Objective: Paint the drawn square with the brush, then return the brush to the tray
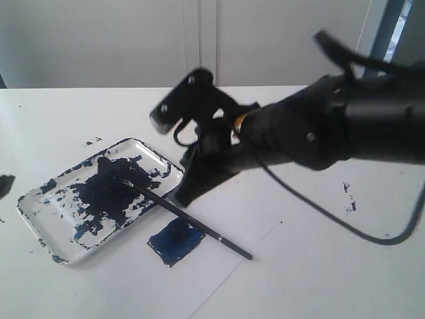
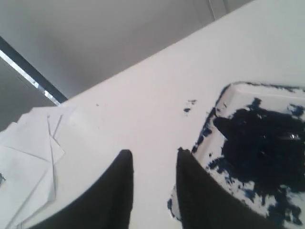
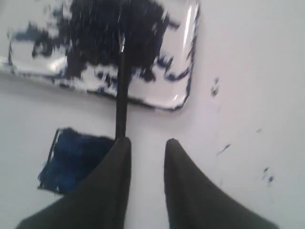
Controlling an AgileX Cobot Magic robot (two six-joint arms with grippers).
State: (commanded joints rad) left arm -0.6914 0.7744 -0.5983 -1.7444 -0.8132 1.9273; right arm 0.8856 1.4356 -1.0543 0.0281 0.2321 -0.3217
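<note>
The brush [image 1: 192,219] lies slanted, its tip in the paint-smeared tray [image 1: 46,212] and its black handle crossing the tray's rim onto the paper. The drawn square [image 1: 176,240] is filled dark blue and sits just under the handle. My right gripper [image 1: 188,189] hovers over the handle beside the tray. In the right wrist view it [image 3: 147,141] is open with nothing between its fingers; the brush [image 3: 121,95] passes behind one finger, next to the square [image 3: 71,160] and the tray [image 3: 190,71]. My left gripper [image 2: 153,155] is open and empty beside the tray [image 2: 228,88].
A white paper sheet [image 1: 219,279] lies under the square. Small paint specks [image 1: 348,199] mark the table at the right. The right arm's black cable [image 1: 372,236] loops down near the table. Folded white papers [image 2: 28,152] lie on the table in the left wrist view.
</note>
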